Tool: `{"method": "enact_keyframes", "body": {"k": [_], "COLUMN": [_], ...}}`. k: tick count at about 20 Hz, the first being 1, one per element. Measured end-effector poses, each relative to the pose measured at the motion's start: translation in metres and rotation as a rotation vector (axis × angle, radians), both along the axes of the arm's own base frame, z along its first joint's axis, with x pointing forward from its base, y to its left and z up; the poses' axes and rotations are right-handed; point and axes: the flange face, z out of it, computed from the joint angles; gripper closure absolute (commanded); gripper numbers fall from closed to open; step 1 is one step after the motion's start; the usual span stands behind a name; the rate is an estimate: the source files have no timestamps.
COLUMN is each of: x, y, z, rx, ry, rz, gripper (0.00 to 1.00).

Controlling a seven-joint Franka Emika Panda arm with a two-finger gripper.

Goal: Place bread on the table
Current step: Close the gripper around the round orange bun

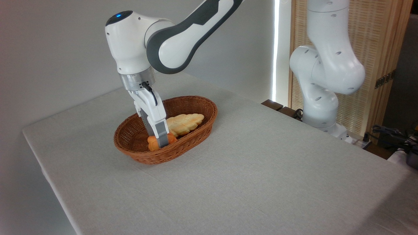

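Gripper (160, 141) reaching into wicker basket (196, 130), fingers straddling bread (152, 143); clamped or not, cannot tell. Braided loaf (184, 123) lying just behind. Basket sitting on table (261, 169).

The arm is bent over from the upper right, its wrist turned downward. The claw (160, 141) is pointed steeply down, tilted slightly rightward. Its near finger (162, 134) is seen in front; the finger gap is wide.
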Motion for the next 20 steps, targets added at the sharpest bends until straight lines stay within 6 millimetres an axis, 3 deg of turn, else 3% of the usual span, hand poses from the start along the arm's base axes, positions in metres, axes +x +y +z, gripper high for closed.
{"method": "enact_keyframes", "body": {"k": [10,13,20], "x": [0.003,0.012,0.026], "y": [0.006,0.013,0.054], "z": [0.009,0.027,0.075], "rx": [-0.024,-0.09,-0.163], "ry": [-0.009,-0.025,-0.055], "rz": [0.03,0.084,0.191], "gripper": [0.75,0.74,0.73]}}
